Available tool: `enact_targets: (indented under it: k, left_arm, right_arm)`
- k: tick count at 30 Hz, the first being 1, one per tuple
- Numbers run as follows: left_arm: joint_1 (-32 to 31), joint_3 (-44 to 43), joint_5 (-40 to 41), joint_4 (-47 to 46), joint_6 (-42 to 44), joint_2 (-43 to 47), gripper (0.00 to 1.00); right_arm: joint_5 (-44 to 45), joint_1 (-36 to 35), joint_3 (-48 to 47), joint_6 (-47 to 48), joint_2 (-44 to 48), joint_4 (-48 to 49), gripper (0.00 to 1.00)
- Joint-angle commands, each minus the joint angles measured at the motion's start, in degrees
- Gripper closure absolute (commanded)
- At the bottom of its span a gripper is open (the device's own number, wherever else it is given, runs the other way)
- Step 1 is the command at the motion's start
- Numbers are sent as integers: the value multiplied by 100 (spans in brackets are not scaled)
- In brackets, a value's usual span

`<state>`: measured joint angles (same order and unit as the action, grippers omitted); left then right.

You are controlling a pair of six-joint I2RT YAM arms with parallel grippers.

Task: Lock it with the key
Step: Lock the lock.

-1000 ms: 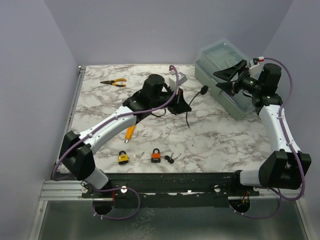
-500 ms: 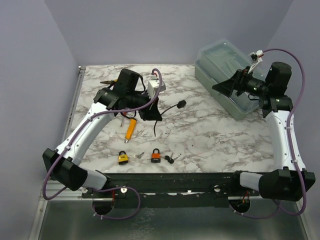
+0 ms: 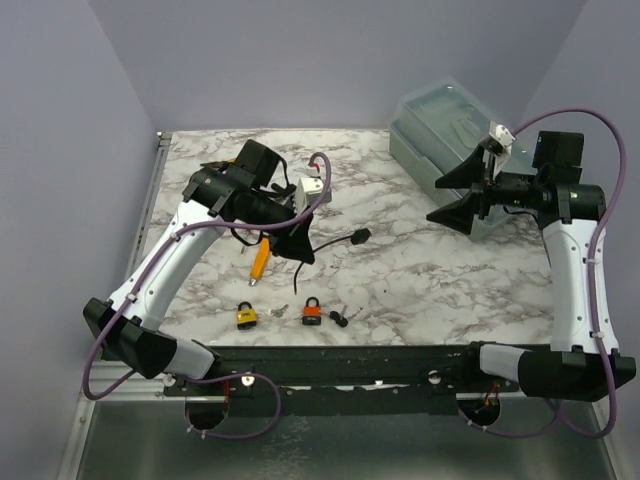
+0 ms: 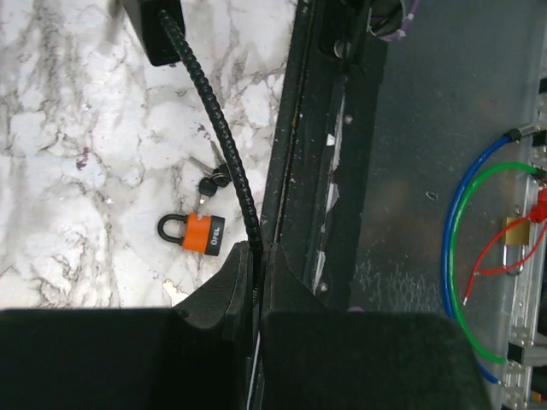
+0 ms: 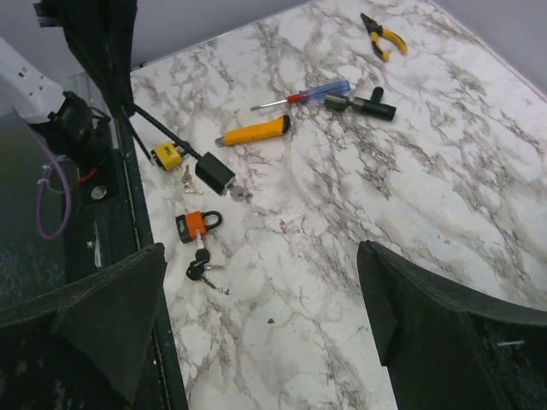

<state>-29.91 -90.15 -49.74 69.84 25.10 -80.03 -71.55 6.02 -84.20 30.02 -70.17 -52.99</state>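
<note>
The left pincer (image 3: 290,240) is closed tightly on a black cable (image 4: 214,128), which passes out between its fingers. The orange padlock (image 4: 201,232) lies on the counter (image 4: 68,128) below this pincer, near its tips, and the keys (image 4: 212,177) are just beside it. The right pincer (image 3: 455,193) is fully open and holds nothing; the padlock is well apart from it.

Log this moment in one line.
left gripper: shut on cable | right gripper: open, empty | orange padlock: on table, untouched | keys: beside padlock, untouched
</note>
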Motion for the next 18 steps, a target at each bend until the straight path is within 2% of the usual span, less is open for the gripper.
enact_targets:
  k: [1, 9, 18]
  left_arm:
    - [-177, -391, -422, 823, 721, -225, 100]
    - [-521, -402, -490, 927, 844, -312, 100]
    - [-604, -512, -580, 935, 825, -415, 100]
  right_arm:
    - [-482, -316, -224, 1731, -230, -1516, 0]
    - [812, -2040, 314, 1404, -92, -715, 2]
    - [1981, -3578, 862, 1728, -192, -434, 19]
